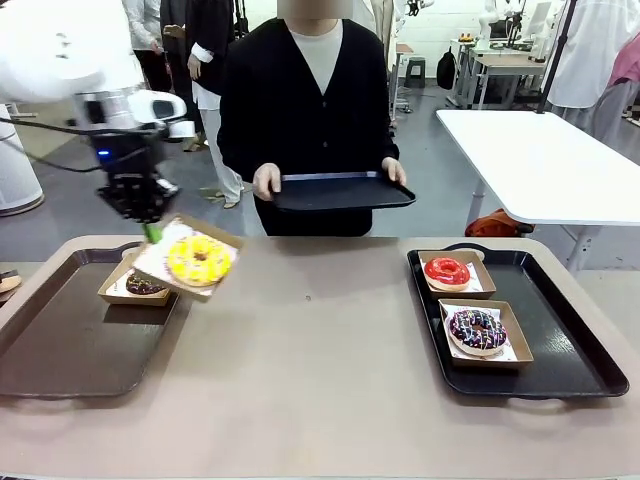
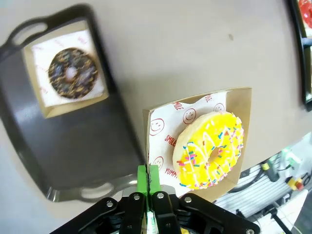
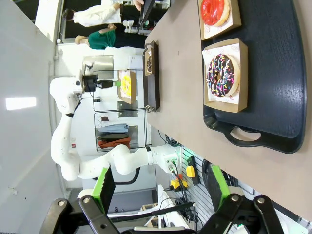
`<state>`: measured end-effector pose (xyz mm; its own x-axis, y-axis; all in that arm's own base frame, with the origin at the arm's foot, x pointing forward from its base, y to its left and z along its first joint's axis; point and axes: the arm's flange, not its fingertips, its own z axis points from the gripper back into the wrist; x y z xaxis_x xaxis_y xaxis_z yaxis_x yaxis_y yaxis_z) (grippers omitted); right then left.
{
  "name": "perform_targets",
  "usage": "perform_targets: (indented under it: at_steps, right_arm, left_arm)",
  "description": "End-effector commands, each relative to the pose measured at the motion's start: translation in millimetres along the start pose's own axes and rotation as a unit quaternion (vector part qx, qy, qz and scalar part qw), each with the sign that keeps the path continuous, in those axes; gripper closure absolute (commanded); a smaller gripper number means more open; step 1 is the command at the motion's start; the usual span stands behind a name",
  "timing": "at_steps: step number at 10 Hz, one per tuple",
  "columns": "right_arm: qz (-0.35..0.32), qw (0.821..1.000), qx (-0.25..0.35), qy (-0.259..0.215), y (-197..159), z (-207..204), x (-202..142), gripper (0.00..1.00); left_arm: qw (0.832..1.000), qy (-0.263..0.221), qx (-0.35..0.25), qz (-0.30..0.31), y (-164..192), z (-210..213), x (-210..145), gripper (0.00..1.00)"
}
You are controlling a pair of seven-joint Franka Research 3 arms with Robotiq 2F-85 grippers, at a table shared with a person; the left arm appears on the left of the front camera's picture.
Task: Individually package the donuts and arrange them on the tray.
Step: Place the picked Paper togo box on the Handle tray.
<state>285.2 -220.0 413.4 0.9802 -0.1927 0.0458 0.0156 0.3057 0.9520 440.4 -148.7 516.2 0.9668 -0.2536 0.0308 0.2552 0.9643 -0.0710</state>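
Yellow donut [image 1: 199, 260] box tilted, left fingers [image 2: 147, 179] pinching its edge, seemingly airborne

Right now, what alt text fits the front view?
The left gripper, shut on a cardboard box holding the yellow donut, lifts it above the left tray. A person across the table holds an empty black tray.

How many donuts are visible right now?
4: yellow sprinkled donut in the box the left end effector lifts; dark donut on the left tray; red-glazed donut and dark sprinkled donut on the right tray.
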Motion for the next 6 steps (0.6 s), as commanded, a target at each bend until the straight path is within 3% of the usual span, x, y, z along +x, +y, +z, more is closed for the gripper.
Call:
perform_targets:
  at_steps: [1, 6]
  right_arm:
    - [-0.002, 1.000, 0.002, -0.003, 3.8, 1.1, -1.6, 0.00]
    - [-0.002, 1.000, 0.002, -0.003, 3.8, 1.1, -1.6, 0.00]
  left_arm:
    - [0.999, -0.035, 0.006, 0.027, 37.9, 0.3, -35.4, 0.99]
    - [0.994, -0.042, -0.029, 0.098, 124.2, -22.3, -66.9, 0.99]
